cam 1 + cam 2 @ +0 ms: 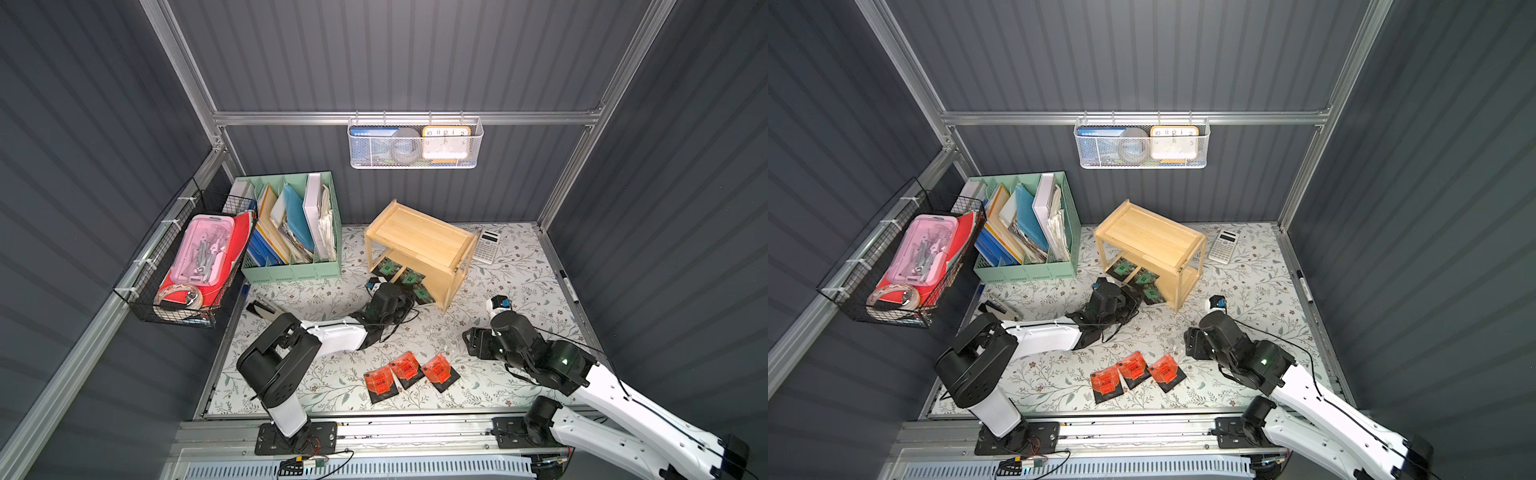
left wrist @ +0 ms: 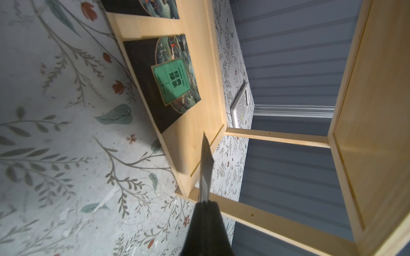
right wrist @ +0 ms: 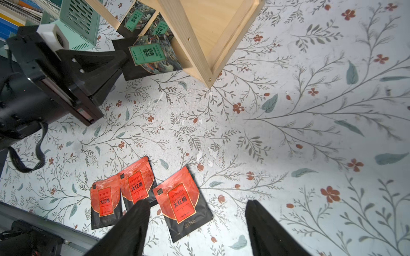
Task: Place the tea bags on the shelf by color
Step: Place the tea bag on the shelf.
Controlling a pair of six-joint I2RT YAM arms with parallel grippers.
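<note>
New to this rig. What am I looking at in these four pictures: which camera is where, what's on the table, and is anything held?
Two robot arms with two-finger grippers work over a flowered table. Two pictures look down from one overhead stereo camera. The other two come from a camera on each arm's wrist. The left gripper is shut and empty, at the lower tier of the wooden shelf, where three green tea bags lie. The right gripper is open and empty, near three red tea bags lying on the table. A mint file organizer and a calculator sit near the shelf.
</note>
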